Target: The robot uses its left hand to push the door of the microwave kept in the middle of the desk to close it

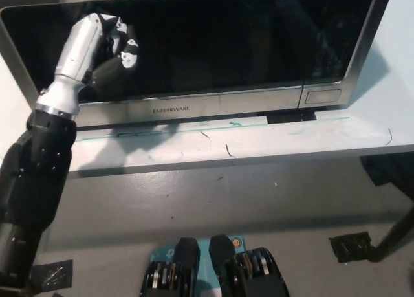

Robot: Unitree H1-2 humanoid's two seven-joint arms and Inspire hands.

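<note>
The microwave (213, 51) lies lengthwise across the desk (259, 142), its door (213, 48) shut flush, facing the robot. The left hand (107, 48) presses curled, empty fingers (126, 48) against the glass.

Microwave (259, 103) top beyond the frame edge

A lab-like test setup: microwave (194, 44) on pen-marked white desk (259, 142) over grey floor (226, 200)
</note>
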